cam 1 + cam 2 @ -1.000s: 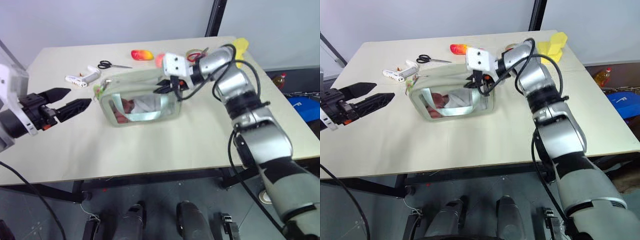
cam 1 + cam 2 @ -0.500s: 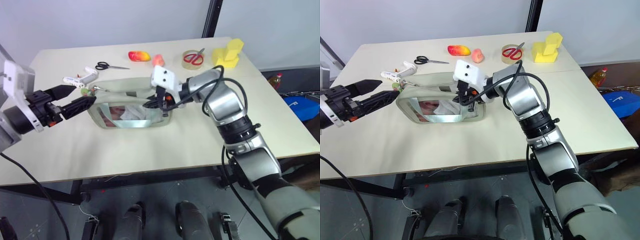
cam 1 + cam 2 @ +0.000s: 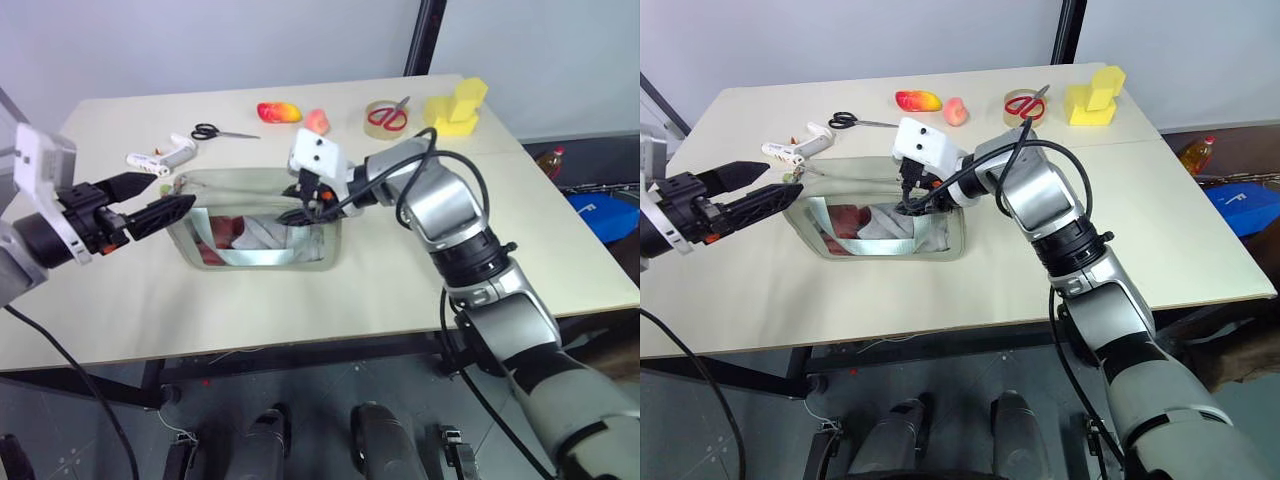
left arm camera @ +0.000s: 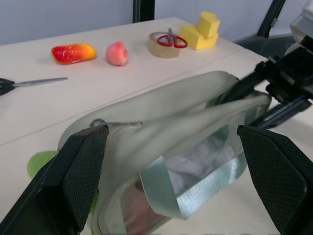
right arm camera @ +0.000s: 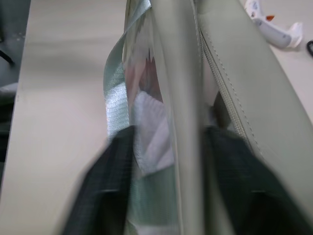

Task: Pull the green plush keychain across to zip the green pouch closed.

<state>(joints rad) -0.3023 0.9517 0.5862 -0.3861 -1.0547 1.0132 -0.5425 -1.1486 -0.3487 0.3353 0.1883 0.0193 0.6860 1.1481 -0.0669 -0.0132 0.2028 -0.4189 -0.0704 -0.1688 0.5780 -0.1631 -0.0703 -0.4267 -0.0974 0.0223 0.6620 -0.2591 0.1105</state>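
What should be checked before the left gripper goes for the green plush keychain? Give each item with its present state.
1. Left gripper open: ok, its fingers stand wide apart.
2. Green plush keychain within view: ok, a lime-green patch shows beside the left end of the green pouch, near the left gripper.
3. Keychain free of any grip: ok, neither gripper is on it.
4. Right gripper bracing the pouch: cannot tell; its fingers straddle the right end of the top edge, but whether they clamp it is unclear.
5. Zipper still to be closed: ok, the pouch top gapes in the left wrist view.
6. Pouch resting on the table: ok.
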